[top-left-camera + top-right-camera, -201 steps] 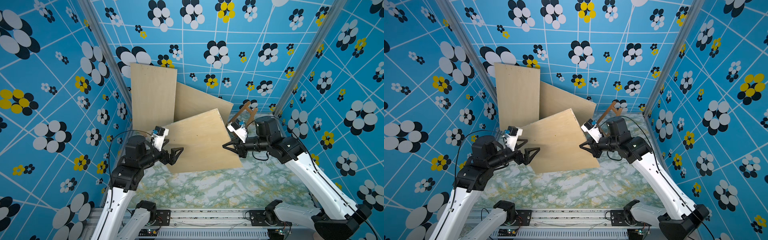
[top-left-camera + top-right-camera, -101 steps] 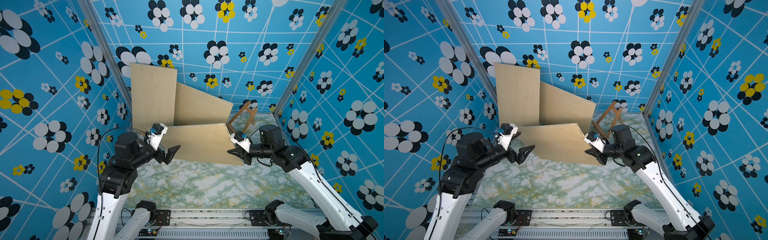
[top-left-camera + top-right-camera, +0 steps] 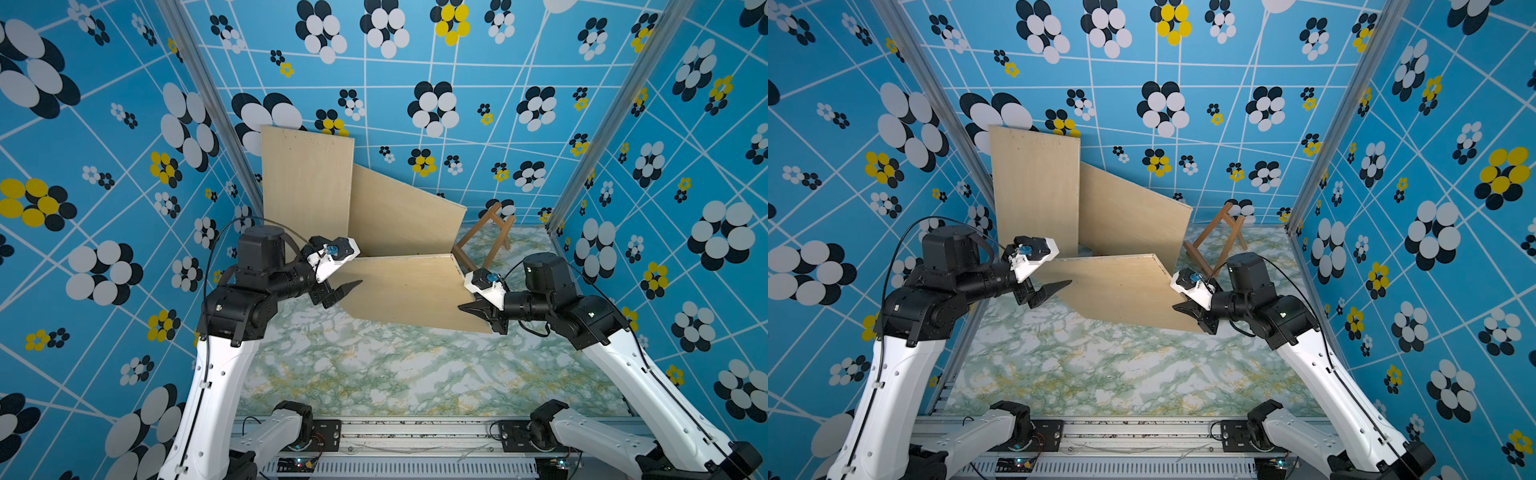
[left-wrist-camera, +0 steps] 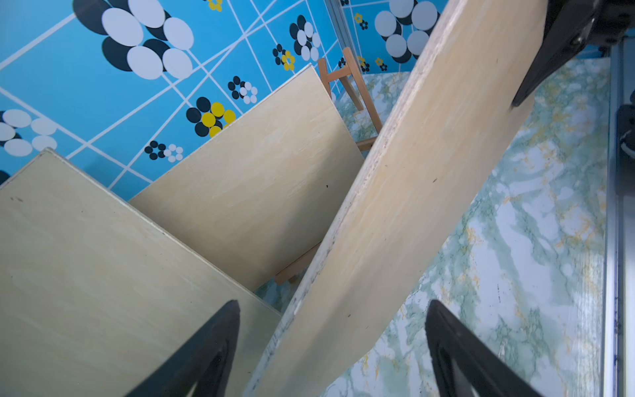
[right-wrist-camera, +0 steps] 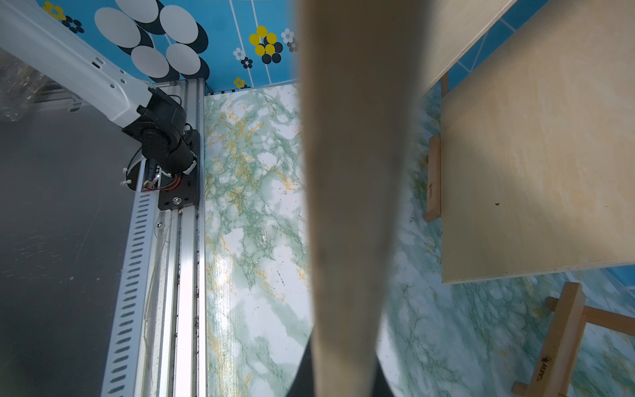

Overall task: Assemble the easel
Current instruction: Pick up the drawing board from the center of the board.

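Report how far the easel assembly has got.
Done: the wooden frame stands unfolded at the back, bare. In hand: the right tool grips one board by its edge; the left tool is open at the opposite end. Left: set the board on the frame; two more boards lean against the back wall.

Tipped the plywood board (image 3: 407,291) from a flatter, camera-facing tilt to a more upright stance. Carried the right gripper (image 3: 473,316), clamped on that board's right corner, lower and a little nearer the front. Bared more of the easel frame (image 3: 503,232) behind. Raised and turned the left gripper, leaving it at the lowered left edge, fingers (image 4: 213,343) spread either side.
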Robot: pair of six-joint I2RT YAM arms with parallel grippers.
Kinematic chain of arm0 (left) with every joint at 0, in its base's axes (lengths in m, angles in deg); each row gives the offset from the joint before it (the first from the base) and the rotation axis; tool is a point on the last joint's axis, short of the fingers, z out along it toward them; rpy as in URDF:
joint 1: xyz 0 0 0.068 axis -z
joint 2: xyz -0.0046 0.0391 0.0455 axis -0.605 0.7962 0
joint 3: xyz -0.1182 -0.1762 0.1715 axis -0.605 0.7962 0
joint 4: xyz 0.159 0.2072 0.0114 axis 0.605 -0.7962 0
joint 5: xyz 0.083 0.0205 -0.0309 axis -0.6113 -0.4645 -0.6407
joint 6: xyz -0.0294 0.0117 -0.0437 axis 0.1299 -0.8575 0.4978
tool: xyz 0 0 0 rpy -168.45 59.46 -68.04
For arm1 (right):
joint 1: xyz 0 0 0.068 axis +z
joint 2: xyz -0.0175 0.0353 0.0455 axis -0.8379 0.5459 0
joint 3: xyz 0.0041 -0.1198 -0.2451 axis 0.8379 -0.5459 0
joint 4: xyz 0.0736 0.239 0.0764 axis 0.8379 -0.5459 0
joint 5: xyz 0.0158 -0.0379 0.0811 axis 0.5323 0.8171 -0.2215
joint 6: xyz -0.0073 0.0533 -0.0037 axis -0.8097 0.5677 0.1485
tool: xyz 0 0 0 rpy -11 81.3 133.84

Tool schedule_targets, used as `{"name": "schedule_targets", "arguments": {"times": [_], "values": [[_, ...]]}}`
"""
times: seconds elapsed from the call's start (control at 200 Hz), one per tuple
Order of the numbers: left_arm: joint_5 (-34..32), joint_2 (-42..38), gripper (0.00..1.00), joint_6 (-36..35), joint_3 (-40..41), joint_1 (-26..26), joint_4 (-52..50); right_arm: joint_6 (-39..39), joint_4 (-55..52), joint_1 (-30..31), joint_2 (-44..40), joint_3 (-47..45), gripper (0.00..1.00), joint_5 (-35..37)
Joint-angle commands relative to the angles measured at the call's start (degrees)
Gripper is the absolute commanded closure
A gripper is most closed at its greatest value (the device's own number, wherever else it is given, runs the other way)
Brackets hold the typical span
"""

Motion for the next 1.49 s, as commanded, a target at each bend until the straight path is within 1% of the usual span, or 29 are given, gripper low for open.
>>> {"name": "schedule_targets", "arguments": {"times": [0.0,0.065,0.11,0.165,0.22,0.285,0.37,0.47,0.535,0.65,0.675,0.72,0.785,0.8,0.815,0.91,0.99,1.015,1.04,1.055,1.13,1.24,1.314,1.369,1.394,1.459,1.489], "values": [[0.1,4.6,0.15,-11.4,-6.2,2.6,-11.4,-0.7,-1.5,-0.2,-1.3,0.5,1.0,-3.7],[-3.4,8.5,0.19,-13.6,-10.6,6.4,-15.9,-0.9,-2.1,0.2,-1.2,0.9,1.0,-3.8],[-6.0,10.9,0.24,-15.1,-13.4,8.9,-19.0,-1.3,-2.5,0.6,-1.1,1.0,1.0,-3.5],[-9.0,13.5,0.25,-15.9,-15.4,12.1,-21.2,-1.8,-3.0,1.2,-1.0,1.0,1.0,-3.1],[-10.2,15.1,0.25,-16.3,-16.5,14.1,-22.4,-3.2,-3.6,1.6,-1.0,0.9,1.0,-3.5],[-10.7,16.5,0.31,-16.1,-17.5,15.3,-23.4,-4.1,-4.0,2.0,-1.1,0.6,1.0,-3.2],[-11.3,17.3,0.42,-15.8,-17.6,16.6,-23.5,-7.2,-5.0,2.3,-1.3,-0.4,1.0,-2.3],[-12.2,17.2,0.43,-15.2,-17.9,18.2,-24.0,-8.8,-5.1,2.6,-1.4,-1.6,1.0,-1.0],[-12.1,16.8,0.46,-14.9,-17.9,19.0,-24.7,-9.0,-5.1,2.7,-1.3,-1.9,1.0,-0.4],[-11.4,15.0,0.47,-14.2,-16.6,19.2,-25.1,-9.4,-5.1,2.8,-1.1,-2.2,1.0,0.7],[-11.1,14.5,0.49,-14.2,-16.0,19.2,-25.2,-9.4,-5.1,2.8,-1.2,-2.2,1.0,0.6],[-10.5,13.8,0.55,-14.2,-15.1,19.2,-25.2,-9.4,-4.9,2.8,-1.1,-2.2,1.0,0.5],[-9.8,13.1,0.88,-14.2,-13.8,19.1,-25.0,-9.2,-4.5,2.9,-1.0,-2.2,1.0,0.1],[-9.7,13.0,0.92,-14.1,-13.5,19.0,-24.8,-9.1,-4.5,2.9,-1.0,-2.2,1.0,0.0],[-9.5,12.8,0.94,-13.9,-13.1,18.9,-24.5,-9.0,-4.4,2.9,-1.0,-2.2,1.0,-0.1],[-6.6,11.8,0.95,-13.0,-11.3,17.3,-23.0,-8.8,-4.3,2.9,-1.0,-2.1,1.0,-0.4],[-2.2,10.9,0.95,-12.1,-10.3,15.1,-21.5,-8.6,-4.3,2.9,-1.1,-2.2,1.0,-0.4],[-0.9,10.5,0.96,-11.9,-10.0,14.6,-20.8,-8.6,-4.2,2.9,-1.1,-2.3,1.0,-0.4],[0.1,10.2,1.0,-11.8,-9.6,14.2,-20.2,-8.4,-4.1,2.9,-1.2,-2.5,1.0,-0.3],[0.4,9.9,1.0,-11.6,-9.3,14.1,-19.8,-8.4,-4.1,2.9,-1.3,-2.5,1.0,-0.4],[1.0,9.4,1.0,-11.6,-8.5,13.9,-19.0,-8.3,-4.1,2.9,-1.4,-2.6,1.0,-0.3],[0.0,9.8,1.0,-12.3,-8.4,13.9,-20.3,-8.2,-3.9,2.9,-1.9,-2.8,1.0,0.2],[0.4,9.8,1.0,-11.1,-8.0,13.3,-19.9,-7.0,-2.9,2.9,-2.4,-3.0,1.0,1.2],[1.9,9.6,1.0,-10.5,-7.9,12.5,-19.5,-6.2,-2.1,2.9,-2.9,-3.3,0.81,2.0],[2.5,9.5,1.0,-9.7,-7.9,12.2,-19.0,-5.9,-1.8,2.9,-3.1,-3.4,0.76,2.3],[4.6,9.5,1.0,-8.2,-8.0,11.0,-17.9,-5.4,-1.4,2.8,-3.5,-3.6,0.73,2.7],[5.3,9.4,1.0,-7.6,-8.1,10.5,-17.4,-5.1,-1.2,2.8,-3.8,-3.6,0.69,3.0]]}}
